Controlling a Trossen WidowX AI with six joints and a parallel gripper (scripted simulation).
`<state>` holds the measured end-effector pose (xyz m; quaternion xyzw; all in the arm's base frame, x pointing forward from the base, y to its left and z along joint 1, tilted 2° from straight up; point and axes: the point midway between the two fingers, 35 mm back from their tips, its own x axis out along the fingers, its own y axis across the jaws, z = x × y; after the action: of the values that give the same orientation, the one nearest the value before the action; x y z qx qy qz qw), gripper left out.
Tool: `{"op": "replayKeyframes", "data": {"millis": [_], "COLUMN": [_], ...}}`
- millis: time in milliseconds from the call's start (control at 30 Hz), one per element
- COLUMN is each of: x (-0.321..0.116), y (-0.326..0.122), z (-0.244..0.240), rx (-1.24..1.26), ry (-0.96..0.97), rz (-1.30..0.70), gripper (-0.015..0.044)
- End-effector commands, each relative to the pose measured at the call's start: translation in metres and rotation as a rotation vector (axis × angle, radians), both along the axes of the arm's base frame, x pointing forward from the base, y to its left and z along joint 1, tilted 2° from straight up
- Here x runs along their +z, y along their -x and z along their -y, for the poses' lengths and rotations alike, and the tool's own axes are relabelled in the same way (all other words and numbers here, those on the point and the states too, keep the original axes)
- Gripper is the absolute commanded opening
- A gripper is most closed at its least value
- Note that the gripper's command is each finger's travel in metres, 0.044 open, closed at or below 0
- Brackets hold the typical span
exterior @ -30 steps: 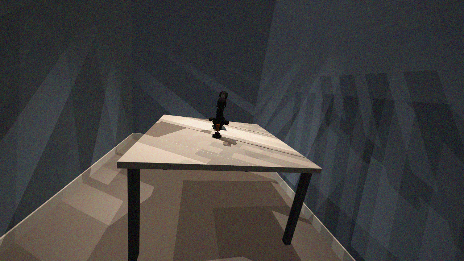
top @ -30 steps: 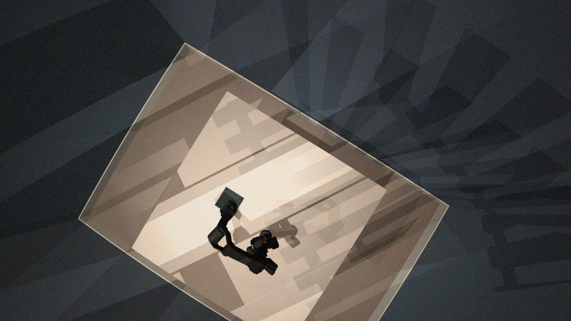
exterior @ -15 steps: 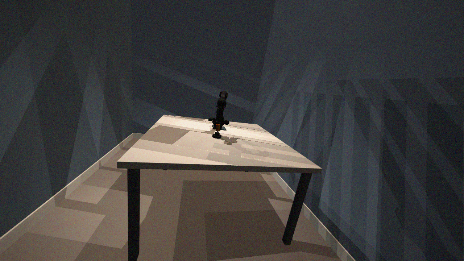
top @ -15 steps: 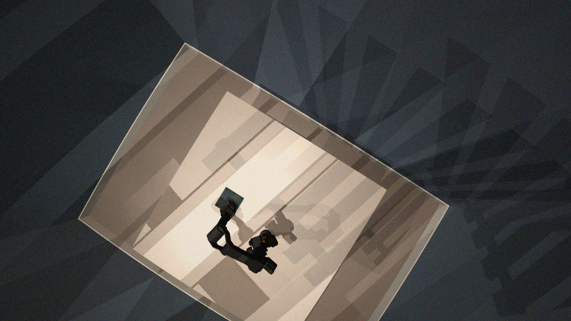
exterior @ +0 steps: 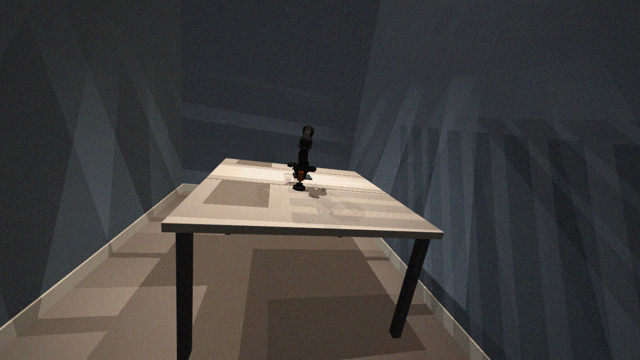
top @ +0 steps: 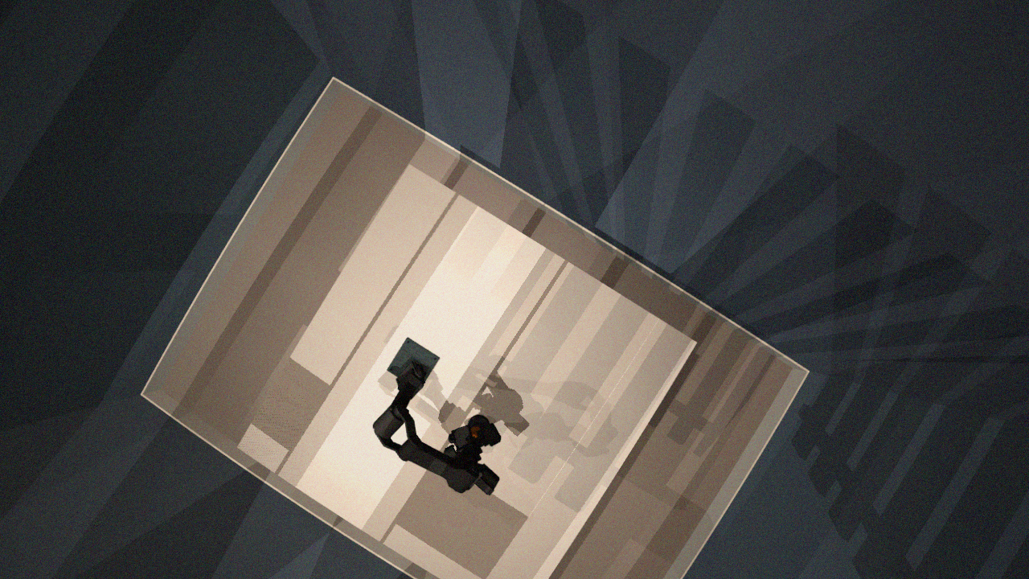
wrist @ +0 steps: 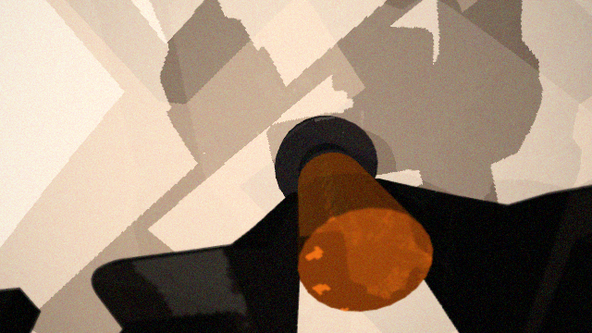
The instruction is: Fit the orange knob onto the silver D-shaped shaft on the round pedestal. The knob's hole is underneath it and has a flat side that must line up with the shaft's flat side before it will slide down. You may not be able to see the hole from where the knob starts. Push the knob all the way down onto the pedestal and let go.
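My gripper (top: 474, 433) (exterior: 300, 172) (wrist: 334, 193) is shut on the orange knob (top: 475, 429) (exterior: 300, 175) (wrist: 370, 264), one finger on each side. The knob looks upright in the exterior view. The dark round pedestal (exterior: 298, 188) (wrist: 342, 130) stands on the table directly below it. In the exterior view a narrow dark part shows between the knob's lower end and the wide pedestal disc. The silver shaft cannot be made out, and the knob's hole is hidden underneath. I cannot tell whether the shaft is in the hole or whether the flat sides line up.
The arm's dark square base plate (top: 424, 355) sits on the pale table (top: 460, 288) (exterior: 232, 217). Broad shadows cross the table around the pedestal. The table's front edge (exterior: 304, 230) is nearer the exterior view. Low walls edge the floor.
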<state>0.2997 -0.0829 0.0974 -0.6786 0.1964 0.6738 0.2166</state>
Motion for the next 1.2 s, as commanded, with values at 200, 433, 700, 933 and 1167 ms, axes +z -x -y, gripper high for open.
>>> {"op": "replayKeyframes", "data": {"millis": [200, 433, 700, 933, 1167], "x": [0.0048, 0.0061, 0.0062, 0.0056, 0.0048], "y": [-0.0046, -0.0082, -0.0097, -0.0083, -0.0062], "z": [0.0009, 0.0020, 0.0035, 0.0041, 0.0039], "rx": [-0.083, -0.519, -1.078, -1.461, -1.461], "ry": [-0.002, -0.010, -0.021, -0.028, -0.028], "rz": [0.007, -0.004, -0.019, -0.029, -0.029], "gripper": [0.0000, 0.0000, 0.0000, 0.0000, 0.0000]}}
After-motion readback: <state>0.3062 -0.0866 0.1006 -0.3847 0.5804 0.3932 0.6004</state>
